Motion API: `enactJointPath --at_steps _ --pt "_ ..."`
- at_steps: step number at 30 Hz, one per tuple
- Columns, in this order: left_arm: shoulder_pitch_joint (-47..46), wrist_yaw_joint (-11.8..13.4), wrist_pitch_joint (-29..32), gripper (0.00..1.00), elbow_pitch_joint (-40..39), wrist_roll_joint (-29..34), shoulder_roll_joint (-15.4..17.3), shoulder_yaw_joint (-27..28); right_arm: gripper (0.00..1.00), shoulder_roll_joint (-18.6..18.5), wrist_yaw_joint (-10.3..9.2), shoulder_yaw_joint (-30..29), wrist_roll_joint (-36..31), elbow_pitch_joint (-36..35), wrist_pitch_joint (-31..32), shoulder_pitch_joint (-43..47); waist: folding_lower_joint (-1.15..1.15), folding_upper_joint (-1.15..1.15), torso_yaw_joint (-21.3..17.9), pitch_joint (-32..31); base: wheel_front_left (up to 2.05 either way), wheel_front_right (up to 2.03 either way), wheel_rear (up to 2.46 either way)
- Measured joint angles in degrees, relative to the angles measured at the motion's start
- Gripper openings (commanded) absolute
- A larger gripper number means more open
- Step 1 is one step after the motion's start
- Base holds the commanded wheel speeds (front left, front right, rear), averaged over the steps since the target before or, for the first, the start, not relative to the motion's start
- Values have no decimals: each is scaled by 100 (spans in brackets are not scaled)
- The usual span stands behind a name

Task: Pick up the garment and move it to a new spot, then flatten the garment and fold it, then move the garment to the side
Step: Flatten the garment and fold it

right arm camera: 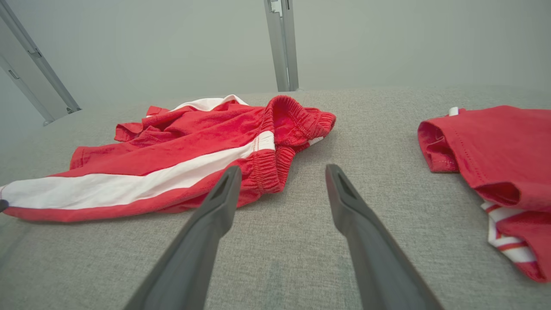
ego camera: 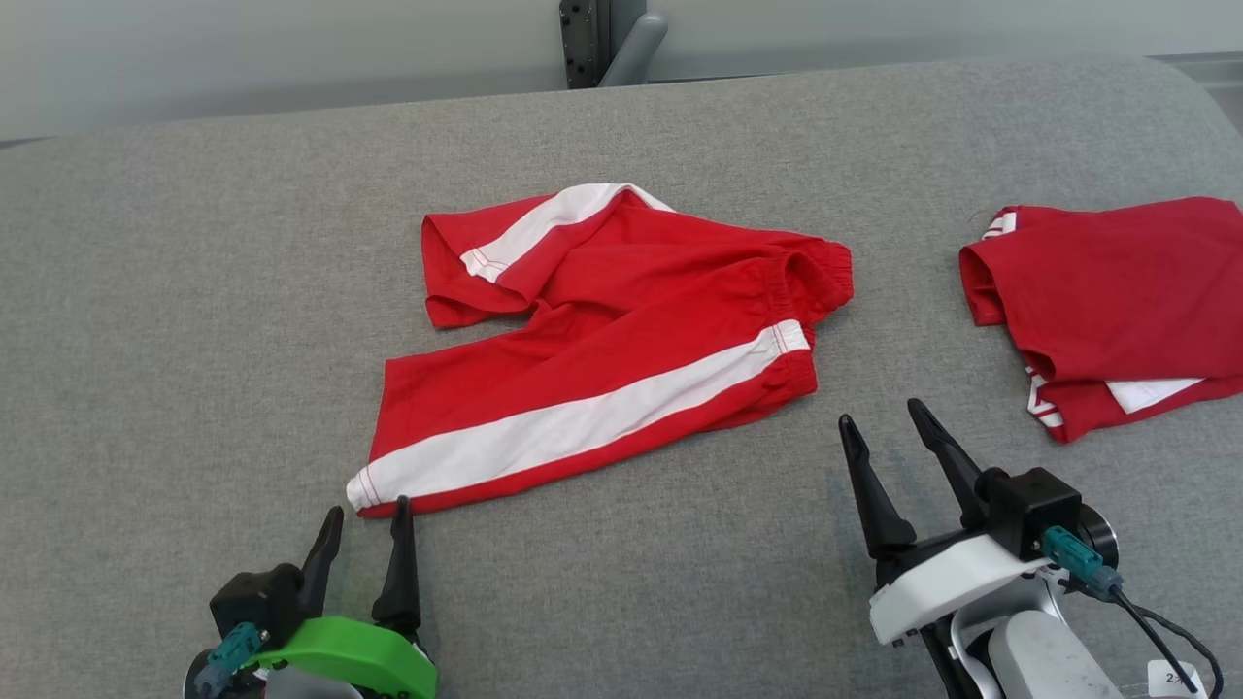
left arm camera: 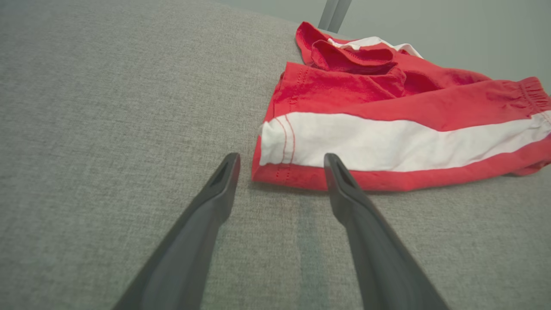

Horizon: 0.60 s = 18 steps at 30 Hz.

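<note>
Garment lies rumpled; left gripper just beside it

Red garments: two. Shorts at centre frame, second piece at right edge. Grippers: two. Left gripper lower left, right gripper lower right. Dark fingers: two per gripper, four in all. Grey pad: one. Metal post: one, top centre.

A pair of red shorts with white side stripes lies rumpled on a grey fabric-covered surface; a folded red garment rests well apart, to the right.
</note>
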Motion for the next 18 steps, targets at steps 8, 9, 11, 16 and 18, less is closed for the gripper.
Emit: enactJointPath --at_steps 8,9,11,16,18 --pt "-90 -73 0 100 -66 -48 0 1 100 -5 0 40 8 2 0 -35 0 0 3 76 0 0 0" --pt "-94 -76 0 100 -73 -47 0 0 100 -7 1 44 9 1 0 -47 0 0 3 85 0 0 0" --pt "-94 -111 0 100 -54 -48 0 -15 100 -10 0 53 34 1 0 -57 0 0 6 105 0 0 0" --pt "-104 -122 0 85 -113 -53 0 -42 100 -9 0 55 42 -2 0 -94 0 0 9 130 0 0 0" --pt "-120 -124 0 45 -144 -57 1 -57 100 -9 0 54 43 -7 0 -109 0 0 19 138 0 0 0"
